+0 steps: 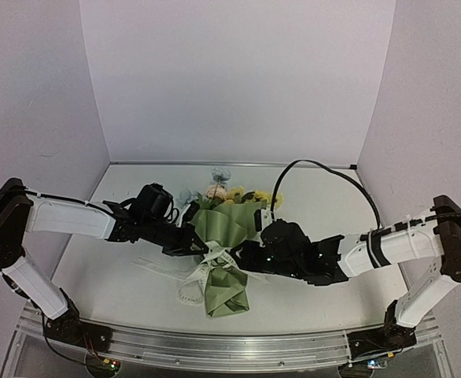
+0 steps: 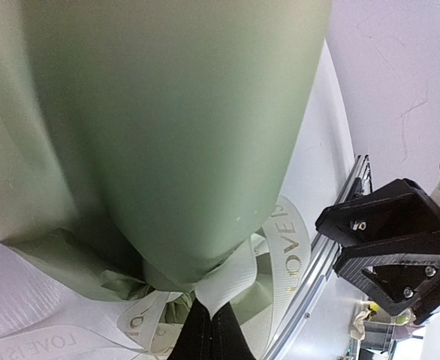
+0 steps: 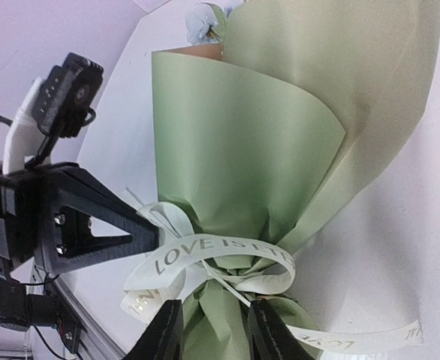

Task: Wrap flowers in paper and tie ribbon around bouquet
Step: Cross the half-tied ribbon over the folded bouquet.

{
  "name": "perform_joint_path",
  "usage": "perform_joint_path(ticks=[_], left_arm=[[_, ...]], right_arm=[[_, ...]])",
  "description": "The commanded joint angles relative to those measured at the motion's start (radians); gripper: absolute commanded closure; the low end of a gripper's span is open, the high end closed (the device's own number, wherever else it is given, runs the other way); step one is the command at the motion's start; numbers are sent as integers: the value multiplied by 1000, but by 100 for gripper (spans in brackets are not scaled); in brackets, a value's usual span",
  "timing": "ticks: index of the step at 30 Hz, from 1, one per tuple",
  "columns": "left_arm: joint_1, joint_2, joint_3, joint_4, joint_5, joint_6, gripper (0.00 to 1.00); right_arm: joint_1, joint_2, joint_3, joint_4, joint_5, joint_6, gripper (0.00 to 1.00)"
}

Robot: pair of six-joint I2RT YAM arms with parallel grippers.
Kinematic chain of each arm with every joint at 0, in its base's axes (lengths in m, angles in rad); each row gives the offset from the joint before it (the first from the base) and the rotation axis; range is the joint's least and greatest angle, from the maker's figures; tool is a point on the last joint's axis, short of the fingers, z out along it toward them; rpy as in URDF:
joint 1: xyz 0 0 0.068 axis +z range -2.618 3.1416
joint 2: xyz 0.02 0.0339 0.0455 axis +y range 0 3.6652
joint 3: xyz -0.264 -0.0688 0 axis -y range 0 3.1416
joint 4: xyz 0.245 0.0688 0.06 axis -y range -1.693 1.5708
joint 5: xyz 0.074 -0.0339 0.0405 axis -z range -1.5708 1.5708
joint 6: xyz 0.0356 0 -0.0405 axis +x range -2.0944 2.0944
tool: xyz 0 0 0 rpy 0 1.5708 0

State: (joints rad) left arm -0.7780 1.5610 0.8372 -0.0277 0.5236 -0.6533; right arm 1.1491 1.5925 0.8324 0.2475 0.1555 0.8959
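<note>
- Overhead: the bouquet [image 1: 224, 228] lies on the table [image 1: 112, 276] between both arms, flowers [image 1: 217, 191] pointing away. It looks light and crushable.
- Left wrist: my left gripper [image 2: 207, 313] is pressed together, pinching the ribbon [image 2: 289, 241] at the waist. The ribbon looks floppy and slippery.
- Right wrist: my right gripper [image 3: 209, 319] stands parted astride the crumpled paper [image 3: 227, 150] tail. I'd grip ribbon ends, never paper.

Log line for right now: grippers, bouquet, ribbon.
left gripper: shut on ribbon | right gripper: open, straddling paper tail | bouquet: wrapped, ribbon around waist
</note>
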Motion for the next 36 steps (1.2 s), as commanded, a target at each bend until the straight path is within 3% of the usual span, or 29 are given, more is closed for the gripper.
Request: perform_joint_path(ticks=[1,10,23,36], left_arm=[[0,18,69,-21,22,15,100],[-1,71,88,-34,48,7,100],[-1,58,68,-28,46,16,100],[0,67,80,-38,50,33,100]], right_arm=[[70,-32,100,-202,50,-117,63],[192,52,247,-382,84,-132,57],[198,299,474,-484,65,-35,55],[216,220,511,-617,106,44,56]])
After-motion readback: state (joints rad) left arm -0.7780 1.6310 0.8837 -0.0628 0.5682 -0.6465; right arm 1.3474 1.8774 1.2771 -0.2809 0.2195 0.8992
